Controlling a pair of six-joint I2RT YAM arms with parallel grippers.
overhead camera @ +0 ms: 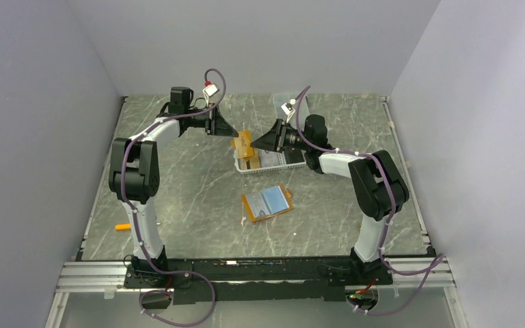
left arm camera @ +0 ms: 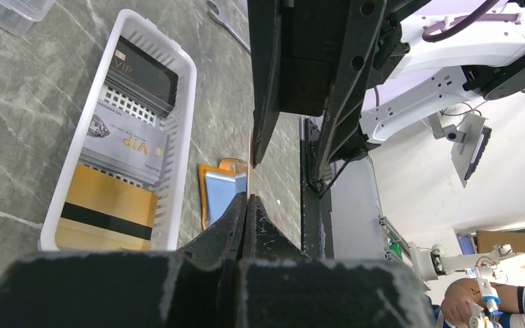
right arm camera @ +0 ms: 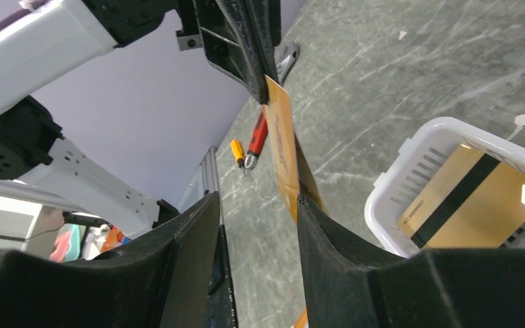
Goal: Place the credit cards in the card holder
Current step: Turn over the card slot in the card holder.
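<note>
**A:** What could go wrong from here?

**B:** The handover. The left hand [left arm camera: 247, 198] is pinched shut on one end of a thin orange-gold plastic card [right arm camera: 281, 137]. It holds the card flat in the air over the left end of the white slotted plastic basket [left arm camera: 183, 137]. The right hand [right arm camera: 256, 198] has its jaws partly apart around the card's other end. The card sits close to one finger but is not clamped. If the left hand lets go before the right closes, I'd expect the card to drop into the basket or flat onto the grey marbled desk [overhead camera: 178, 191], where it's awkward to lift.

**A:** And if both hands pull?

**B:** A slick card gripped by a narrow margin could twist out or bend.

**A:** Where must it go?

**B:** Into the orange folding leather-like card holder [overhead camera: 267, 203]. That lies open on the desk with its blue inside up, nearer the arm bases and well apart from the basket.

**A:** Is there room to move?

**B:** There's bare desk between the basket and the holder. The two hands are almost tip to tip, though, so each should back straight away from the other. The basket rim is just below them. A black card [left arm camera: 143, 72], a pale grey card [left arm camera: 124, 137] and a gold striped card [left arm camera: 106, 212] lie inside. A red-handled tool [right arm camera: 258, 137] lies near the desk's edge rail, out of the way.
</note>
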